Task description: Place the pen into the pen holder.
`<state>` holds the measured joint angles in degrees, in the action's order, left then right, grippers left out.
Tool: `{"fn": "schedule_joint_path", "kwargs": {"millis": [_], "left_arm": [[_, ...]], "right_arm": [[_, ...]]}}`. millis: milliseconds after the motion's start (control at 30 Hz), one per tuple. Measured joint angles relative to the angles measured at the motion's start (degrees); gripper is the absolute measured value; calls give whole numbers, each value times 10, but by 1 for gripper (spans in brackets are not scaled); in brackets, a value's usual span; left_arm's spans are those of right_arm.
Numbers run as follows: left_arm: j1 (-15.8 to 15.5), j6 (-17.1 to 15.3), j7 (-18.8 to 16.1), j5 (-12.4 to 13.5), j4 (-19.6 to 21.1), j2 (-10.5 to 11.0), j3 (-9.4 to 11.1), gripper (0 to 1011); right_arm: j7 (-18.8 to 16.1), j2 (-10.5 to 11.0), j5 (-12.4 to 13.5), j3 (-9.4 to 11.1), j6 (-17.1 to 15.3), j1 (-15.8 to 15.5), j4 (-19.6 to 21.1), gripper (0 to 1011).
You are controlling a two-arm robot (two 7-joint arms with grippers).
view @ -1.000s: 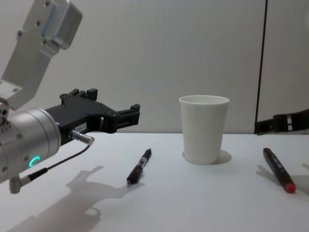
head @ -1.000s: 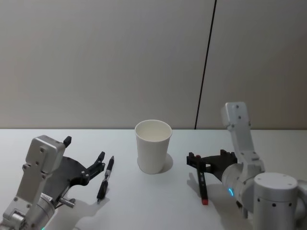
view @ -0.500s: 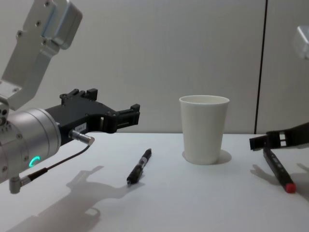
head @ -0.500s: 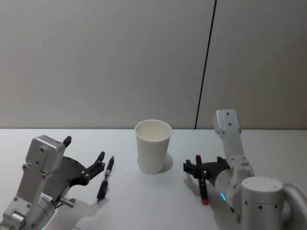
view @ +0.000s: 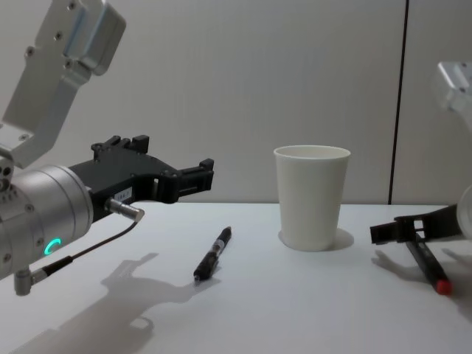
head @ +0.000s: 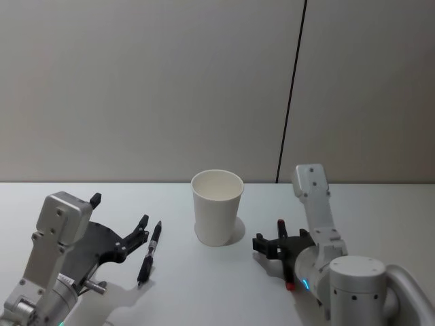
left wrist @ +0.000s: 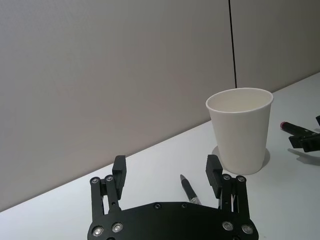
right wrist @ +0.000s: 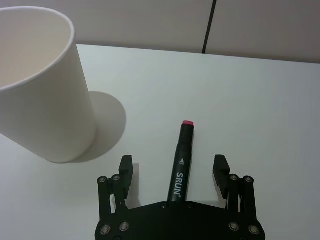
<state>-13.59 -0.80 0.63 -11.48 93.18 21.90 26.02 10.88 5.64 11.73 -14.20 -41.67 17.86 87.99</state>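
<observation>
The word "SRUN" is running in white letters along the barrel of the black marker (right wrist: 182,150), which is lying between the spread fingers of the right gripper (right wrist: 173,163).

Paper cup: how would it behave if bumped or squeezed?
The paper cup looks empty and thin-walled, so probably light and easily shoved. Its base is narrower than its rim, so a high bump from the right claw may tip it. A firm squeeze would likely crumple it.

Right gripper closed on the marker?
No: the right gripper has its jaws open, with clear gaps on both sides to the red-tipped marker lying on the table between them.
</observation>
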Motion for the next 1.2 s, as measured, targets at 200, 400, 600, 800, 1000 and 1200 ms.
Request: {"fn": "schedule_joint_path", "kwargs": {"millis": [200,400,600,800,1000,1200], "left_arm": [[0,0,0,0,0,0,0,1003],[0,0,0,0,0,0,0,1003],[0,0,0,0,0,0,0,1003],[0,0,0,0,0,0,0,1003],[0,0,0,0,0,0,0,1003],[0,0,0,0,0,0,0,1003]], "right_arm": [[-3,-4,-4,-2,7,4,-12,1001],[-5,-6,-8,-4,12,6,-19,1001],[-6,-8,-10,-5,14,8,-23,1001],[-7,-8,-11,-6,16,9,-26,1001],[-8,-9,-12,-6,17,10,-28,1001],[-8,-9,-12,-7,17,10,-29,1001]]}}
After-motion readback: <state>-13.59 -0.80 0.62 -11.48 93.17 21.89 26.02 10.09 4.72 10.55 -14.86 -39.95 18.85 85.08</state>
